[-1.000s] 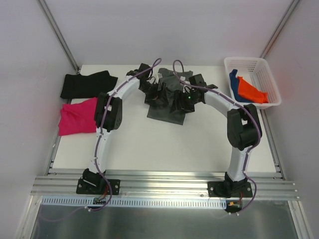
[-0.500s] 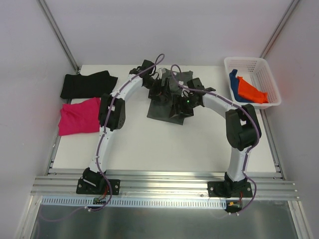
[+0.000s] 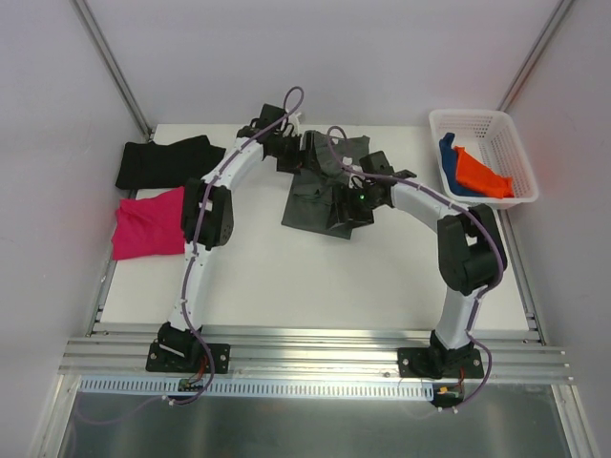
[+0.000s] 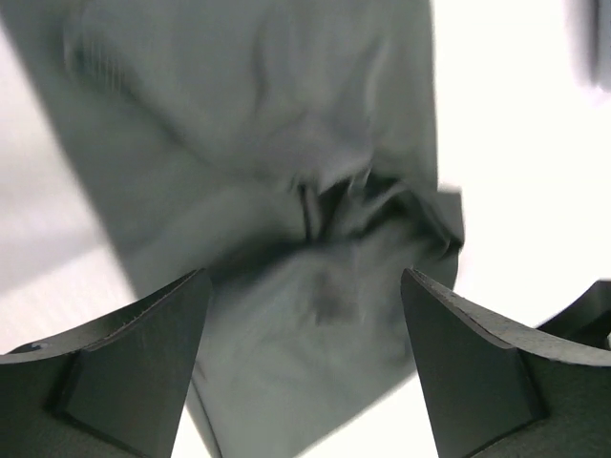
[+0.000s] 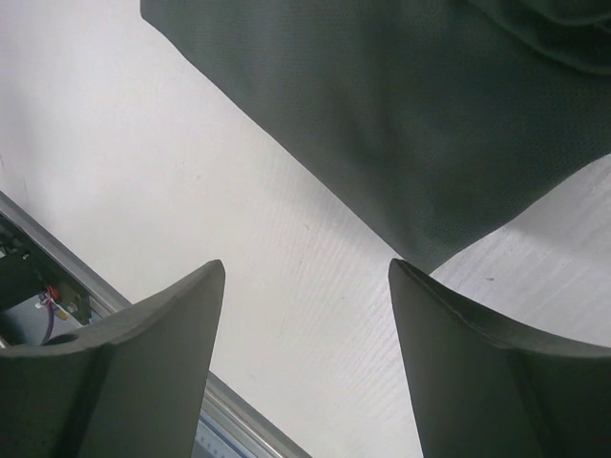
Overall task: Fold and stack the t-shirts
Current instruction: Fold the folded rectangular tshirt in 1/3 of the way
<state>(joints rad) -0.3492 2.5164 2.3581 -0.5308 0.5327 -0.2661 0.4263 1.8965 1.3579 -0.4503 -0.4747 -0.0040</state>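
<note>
Your left gripper (image 4: 305, 286) hangs over the dark grey shirt (image 3: 310, 205), jaws spread and empty. The shirt lies rumpled toward 12 o'clock on the table (image 3: 315, 286). Your right gripper (image 5: 305, 272), likewise released, hovers at the shirt's 4 o'clock edge, probably so both can take a fold. At 2 o'clock the basket (image 3: 496, 124) holds the orange shirt (image 3: 482, 174) and blue shirt (image 3: 446, 148).

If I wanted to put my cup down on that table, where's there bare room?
Roomiest: the bare table between the left arm and right arm, nearer than the dark grey shirt. A smaller patch lies between that shirt and the basket. Crowded: the far middle, and the left edge with the black shirt and pink shirt.
</note>
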